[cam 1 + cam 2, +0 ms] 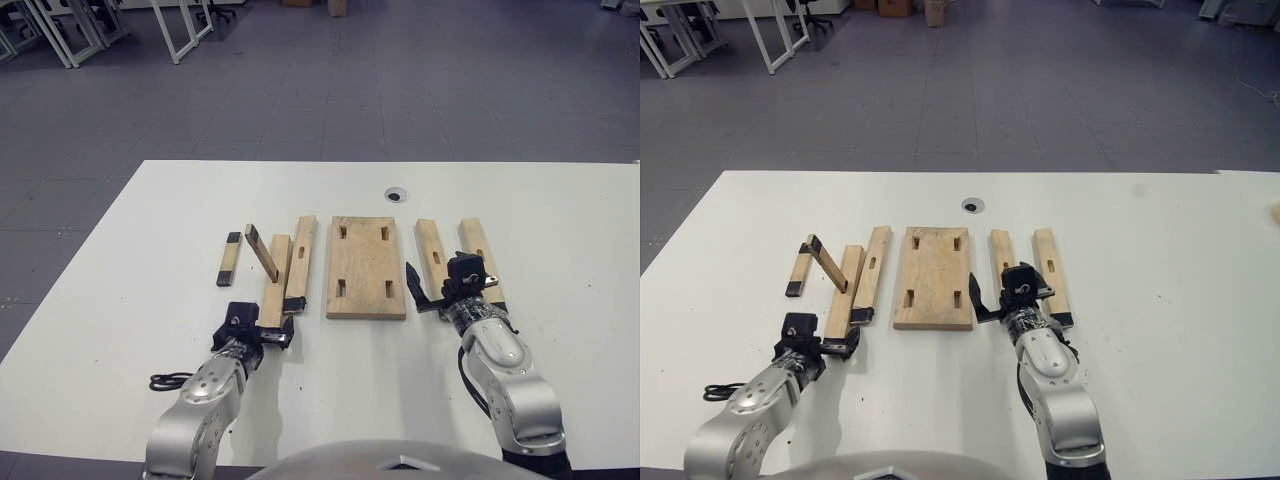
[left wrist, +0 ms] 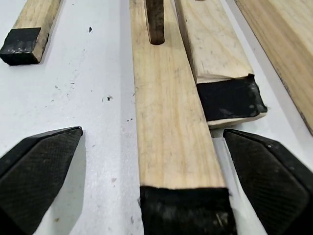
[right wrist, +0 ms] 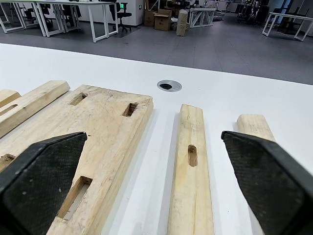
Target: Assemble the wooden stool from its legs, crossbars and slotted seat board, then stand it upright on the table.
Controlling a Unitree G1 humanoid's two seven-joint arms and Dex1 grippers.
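A grey-tiled workshop floor [image 1: 400,80] with white desk frames [image 1: 60,30] lies beyond the white table [image 1: 120,300]. All stool parts but one crossbar lie flat and separate on it.

1. The seat board [image 1: 366,266] lies at table centre, its 4 slots facing up and unfilled. A cable grommet [image 1: 397,194] sits at its 12 o'clock.
2. At the board's 3 o'clock lie the inner right leg [image 1: 432,255] and the outer right leg [image 1: 477,255], side by side.
3. At its 9 o'clock lie the inner left leg [image 1: 301,255] and the outer left leg [image 1: 276,275]. Further out lies the flat crossbar [image 1: 230,258]. The tilted crossbar [image 1: 263,252] stands with one end in the slot of the outer left leg.
4. The left gripper [image 2: 152,142] is spread wide, straddling the black-capped near end of the outer left leg without clamping it.
5. The right gripper [image 3: 154,147] is spread wide, with the inner right leg lined up between the fingers. Contact cannot be confirmed.

Progress: 1 joint is made. Judged remaining: grasp the legs, fit the crossbars, seat 4 tenons in the board, then stand the stool upright.
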